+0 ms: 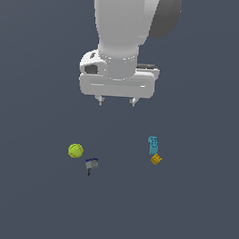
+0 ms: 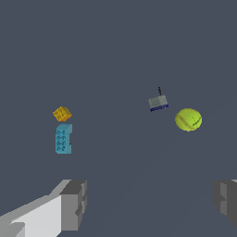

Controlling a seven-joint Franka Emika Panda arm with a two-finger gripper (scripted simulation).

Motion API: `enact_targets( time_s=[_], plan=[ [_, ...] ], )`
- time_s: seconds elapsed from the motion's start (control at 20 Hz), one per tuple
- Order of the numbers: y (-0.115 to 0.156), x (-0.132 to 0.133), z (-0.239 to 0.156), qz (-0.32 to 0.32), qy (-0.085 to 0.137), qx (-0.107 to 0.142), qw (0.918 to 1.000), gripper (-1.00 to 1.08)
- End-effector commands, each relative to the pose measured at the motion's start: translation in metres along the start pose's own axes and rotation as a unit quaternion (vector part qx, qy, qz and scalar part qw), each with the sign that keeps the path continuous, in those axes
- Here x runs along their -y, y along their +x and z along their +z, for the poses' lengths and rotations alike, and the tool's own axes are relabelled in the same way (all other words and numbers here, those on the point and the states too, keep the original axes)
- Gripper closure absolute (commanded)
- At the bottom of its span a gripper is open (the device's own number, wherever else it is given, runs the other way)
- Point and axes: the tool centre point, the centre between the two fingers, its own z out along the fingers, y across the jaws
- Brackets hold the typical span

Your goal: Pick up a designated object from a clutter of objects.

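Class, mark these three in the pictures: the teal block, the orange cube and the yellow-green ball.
teal block (image 2: 63, 138), wrist view, middle of its dotted face.
orange cube (image 2: 62, 113), wrist view, centre of the cube.
yellow-green ball (image 1: 75, 151), exterior view, centre of the ball.

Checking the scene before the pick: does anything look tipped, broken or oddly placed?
Nothing looks damaged or spilled. The teal block lies right beside the orange cube, possibly touching it. The ball and grey-blue block sit apart from them. The pincer hangs open above, holding nothing.
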Motion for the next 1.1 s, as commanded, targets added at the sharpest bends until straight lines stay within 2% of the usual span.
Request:
enact_targets(
  time_s=[0.0,0.3,0.55,0.8,1.05],
  plan=[
    [0.0,0.001,-0.003,-0.004,0.002,-0.001,1.0,-0.92],
    [0.002,0.003,0.002,-0.003,0.001,0.0,1.0,-0.92],
    [0.007,0.017,0.022,0.0,-0.003,0.0,1.0,-0.92],
    [0.014,0.041,0.056,0.003,-0.007,0.0,1.0,-0.92],
    [0.017,0.078,0.106,0.007,-0.01,-0.001,0.9999,-0.92]
  ],
)
